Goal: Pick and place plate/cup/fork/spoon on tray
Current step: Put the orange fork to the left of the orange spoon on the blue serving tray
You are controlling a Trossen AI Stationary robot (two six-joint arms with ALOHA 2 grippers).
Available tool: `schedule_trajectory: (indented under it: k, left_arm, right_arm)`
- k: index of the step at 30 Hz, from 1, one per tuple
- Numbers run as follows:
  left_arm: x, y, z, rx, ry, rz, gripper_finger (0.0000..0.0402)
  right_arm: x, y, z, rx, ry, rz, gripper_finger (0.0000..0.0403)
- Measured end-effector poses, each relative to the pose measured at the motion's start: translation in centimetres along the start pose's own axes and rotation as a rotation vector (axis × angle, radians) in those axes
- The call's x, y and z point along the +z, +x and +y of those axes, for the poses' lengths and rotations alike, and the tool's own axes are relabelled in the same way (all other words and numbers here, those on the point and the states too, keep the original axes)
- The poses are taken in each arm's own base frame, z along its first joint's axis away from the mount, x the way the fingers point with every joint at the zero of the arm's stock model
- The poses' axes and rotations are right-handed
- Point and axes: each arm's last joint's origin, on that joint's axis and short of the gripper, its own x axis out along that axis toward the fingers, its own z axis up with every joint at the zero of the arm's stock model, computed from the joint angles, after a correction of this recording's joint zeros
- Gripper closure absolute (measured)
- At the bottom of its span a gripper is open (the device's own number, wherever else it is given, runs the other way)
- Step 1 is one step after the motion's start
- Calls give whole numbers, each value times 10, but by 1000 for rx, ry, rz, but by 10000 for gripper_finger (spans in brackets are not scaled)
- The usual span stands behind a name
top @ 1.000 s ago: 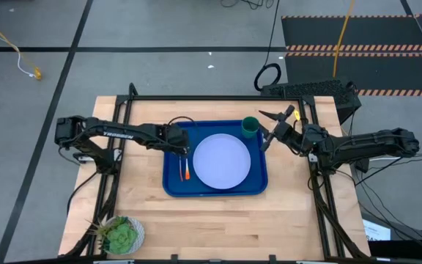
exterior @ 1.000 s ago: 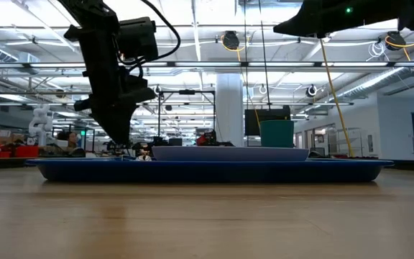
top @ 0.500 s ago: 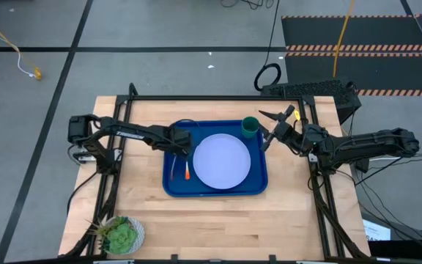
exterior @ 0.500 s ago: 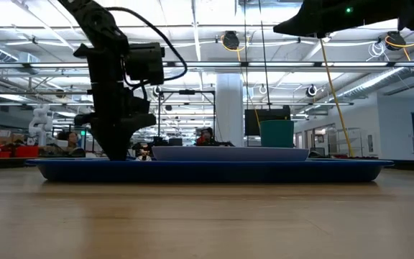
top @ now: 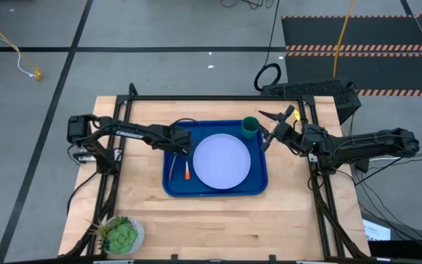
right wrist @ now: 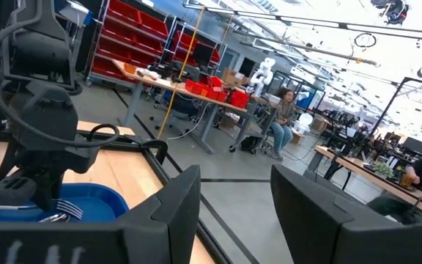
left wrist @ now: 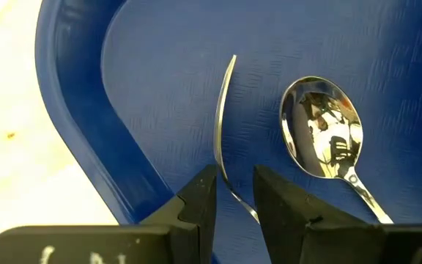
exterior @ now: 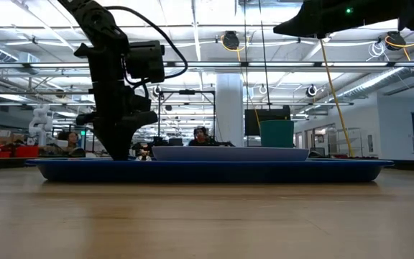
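Blue plastic tray (top: pixel 258 187) being found loaded with all four items; the fork is judged not gripped.

The plate (top: pixel 222 161) is being carried flat at the tray's middle, and the cup (top: pixel 250 126) is being held upright in the far right corner, just beside the plate's rim. The spoon (left wrist: pixel 321 137) is being seen lying bowl-up on the tray's left strip. The fork (left wrist: pixel 223 132) is being kept on its edge just beside it, its neck lying between the fingers of the left gripper (top: pixel 183 145), which are held part open around it low over the tray floor. The right gripper (top: pixel 264 129) is being held aloft just right of the cup, fingers spread and grasping nothing. Placement is judged almost complete: only the left arm's work at the fork and its withdrawal are being counted as remaining.
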Motion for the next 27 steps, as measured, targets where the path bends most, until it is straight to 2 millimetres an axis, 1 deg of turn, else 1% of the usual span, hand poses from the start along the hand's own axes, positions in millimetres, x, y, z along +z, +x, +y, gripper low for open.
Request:
schedule_trajectory:
  k: [17,19,23,27]
  left_arm:
    - [2,1,3,11,-28,-5,312]
    - [2,1,3,12,-29,-6,327]
    - [6,1,4,5,-65,-19,386]
    - [9,2,7,10,-65,-21,388]
  right_arm:
    - [0,0,0,0,0,0,243]
    - [0,0,0,0,0,0,243]
    - [0,0,0,0,0,1,243]
    - [0,0,0,0,-1,1,243]
